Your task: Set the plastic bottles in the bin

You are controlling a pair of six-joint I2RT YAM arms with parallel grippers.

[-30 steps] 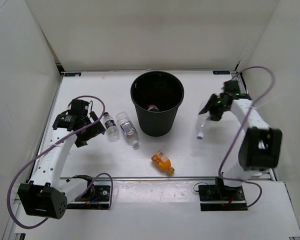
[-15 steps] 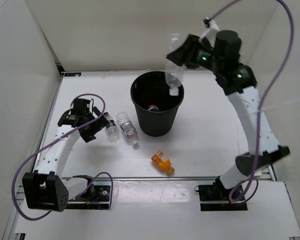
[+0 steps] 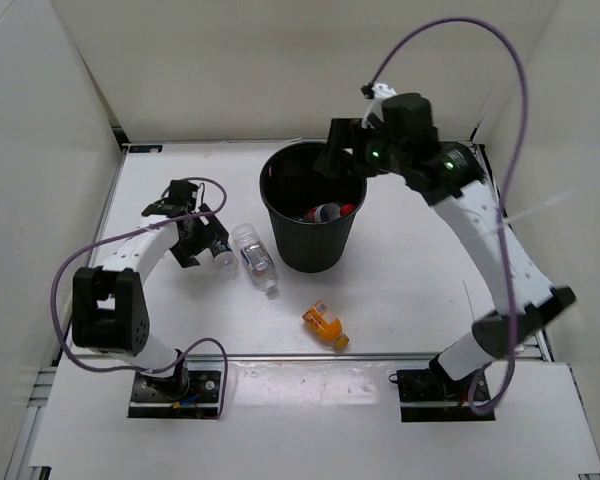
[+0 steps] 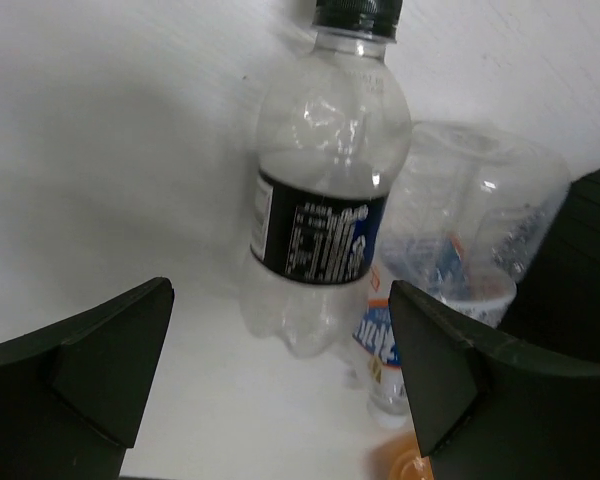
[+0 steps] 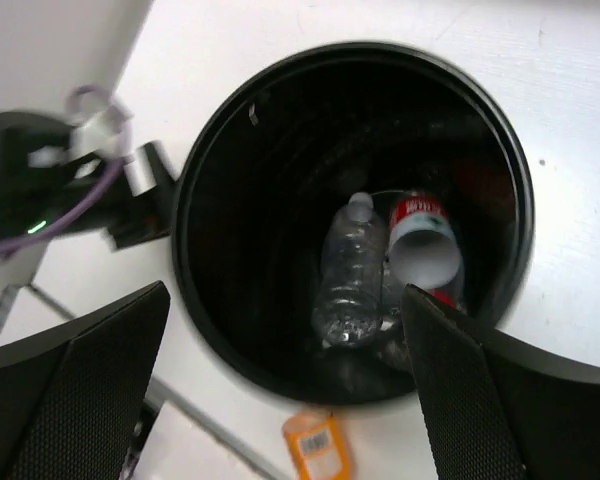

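The right gripper hangs high over the bin, fingers spread wide with nothing between them: open and empty-handed! Straight below it, down at the bottom of the black bin, two bottles lie side by side. One is a plain clear bottle, and right alongside it is a red-labelled bottle. Over on the other side, the left gripper is down low at the table, jaws fully apart. A dark-labelled bottle lies on its side right in the gap between the fingers, cap end pointing away from the gripper. As far as the wrist view shows, it touches neither finger. Just beside it, on the side towards the bin, lies a second clear bottle, also flat on the table and outside the gripper's reach of fingers. The orange bottle rests on its own on the table, nearer the arm bases, well apart from both grippers and near the foot of the bin.
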